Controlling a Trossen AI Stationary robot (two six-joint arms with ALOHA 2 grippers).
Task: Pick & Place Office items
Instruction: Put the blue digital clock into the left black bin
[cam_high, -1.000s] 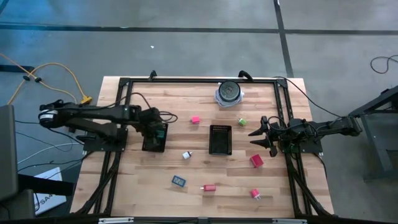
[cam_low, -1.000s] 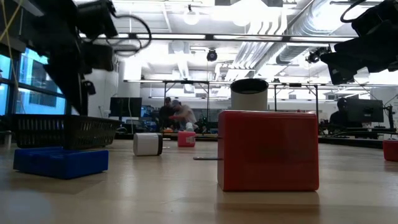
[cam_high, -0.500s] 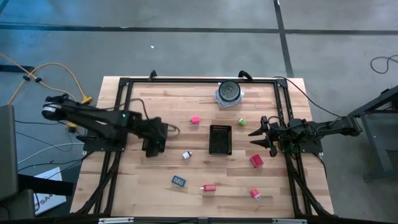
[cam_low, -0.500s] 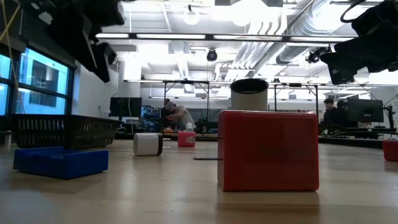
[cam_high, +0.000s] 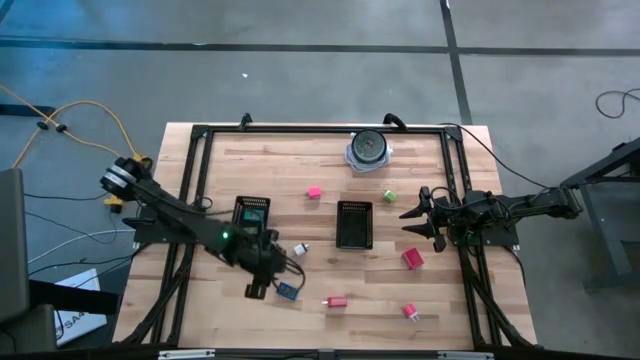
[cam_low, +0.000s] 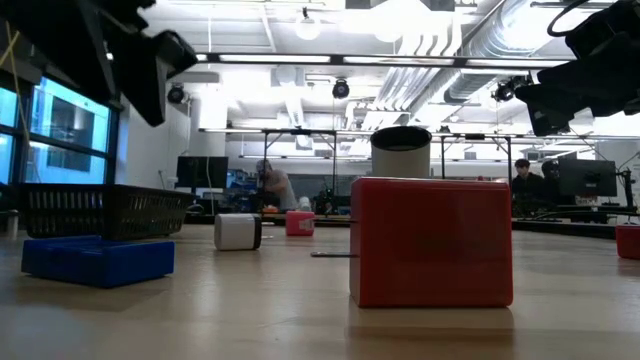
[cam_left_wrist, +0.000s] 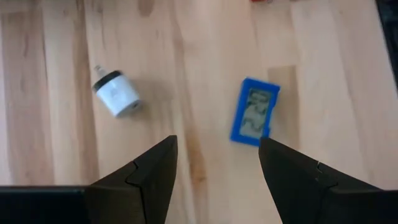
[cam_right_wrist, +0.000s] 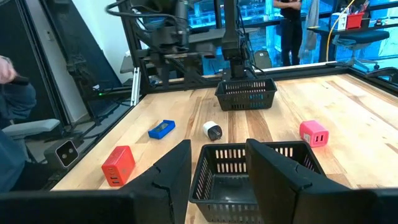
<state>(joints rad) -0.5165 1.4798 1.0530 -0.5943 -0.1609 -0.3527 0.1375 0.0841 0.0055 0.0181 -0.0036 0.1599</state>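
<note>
Hovering with fingers apart, the left claw lines up over the blue item; next, descend and grip. Right claw waits, fingers spread.

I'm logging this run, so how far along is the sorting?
Barely started. The center tray looks empty, and the left tray shows something teal inside, perhaps one item. In hand: the left claw, open, hovers by the blue item. Left: white piece, pink and red blocks. The right claw waits, open.
</note>
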